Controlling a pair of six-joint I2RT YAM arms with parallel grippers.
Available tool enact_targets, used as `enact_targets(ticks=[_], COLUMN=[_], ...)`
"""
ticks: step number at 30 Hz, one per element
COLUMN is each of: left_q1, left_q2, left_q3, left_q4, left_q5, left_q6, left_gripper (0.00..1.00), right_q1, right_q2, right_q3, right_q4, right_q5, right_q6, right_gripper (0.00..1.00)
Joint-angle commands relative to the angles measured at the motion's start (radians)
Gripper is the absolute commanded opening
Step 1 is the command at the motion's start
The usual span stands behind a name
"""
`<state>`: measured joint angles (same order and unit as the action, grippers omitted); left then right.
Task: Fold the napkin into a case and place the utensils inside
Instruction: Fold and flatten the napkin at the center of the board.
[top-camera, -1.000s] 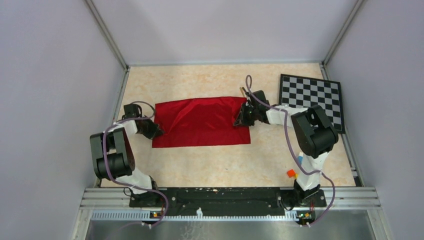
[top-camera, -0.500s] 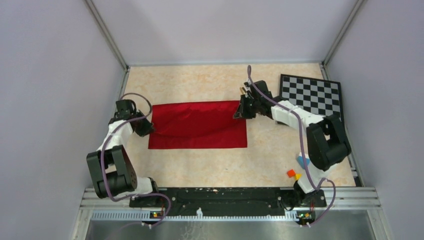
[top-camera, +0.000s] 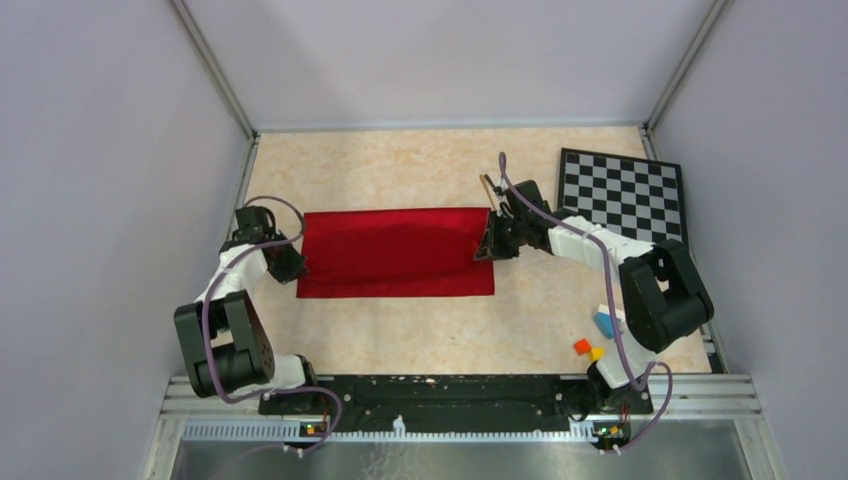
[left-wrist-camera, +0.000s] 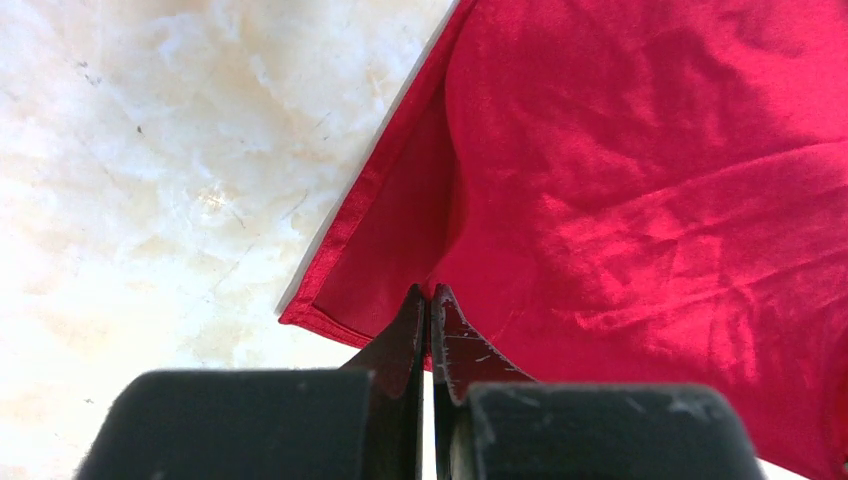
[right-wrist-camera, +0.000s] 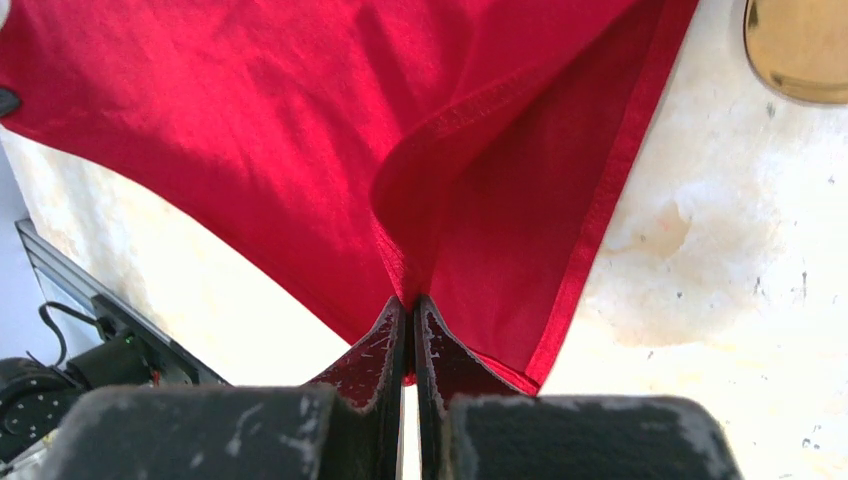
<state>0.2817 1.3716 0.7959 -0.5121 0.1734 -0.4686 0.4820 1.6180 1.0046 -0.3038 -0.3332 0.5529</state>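
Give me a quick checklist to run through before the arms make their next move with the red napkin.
1. Left end effector shut on the napkin: ok, pinching its left end.
2. Right end effector shut on the napkin's right end: ok.
3. Cloth layers lined up: not ok. A lower hemmed layer shows beyond the pinched fold in both wrist views.
4. Gold spoon clear of the cloth: ok. It lies on the table beside the right edge, not touching.
5. Napkin clear of the checkered board: ok, they lie apart.
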Motion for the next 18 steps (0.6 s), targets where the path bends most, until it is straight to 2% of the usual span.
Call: enact_targets(ticks=[1,9,18], left_q1=[0.006,0.006,0.005], left_q2=[0.04,0.087,0.017], left_q3=[-0.034,-0.048,-0.023], left_q4=[0.028,0.019,-0.027], left_q5=[0.019,0.013,-0.04], left_q6=[-0.009,-0.042,-0.023], left_gripper=[0.0,0.0,0.0], right_q1=[0.004,0.005,0.009], right_q2=[-0.034,-0.027,-0.069], right_q3=[-0.036,-0.081,-0.089], right_q4=[0.05,0.069,0.063], right_q5=[-0.017,-0.017,-0.032], right_q6=[0.008,0.002,0.003], right_gripper=[0.0,0.0,0.0])
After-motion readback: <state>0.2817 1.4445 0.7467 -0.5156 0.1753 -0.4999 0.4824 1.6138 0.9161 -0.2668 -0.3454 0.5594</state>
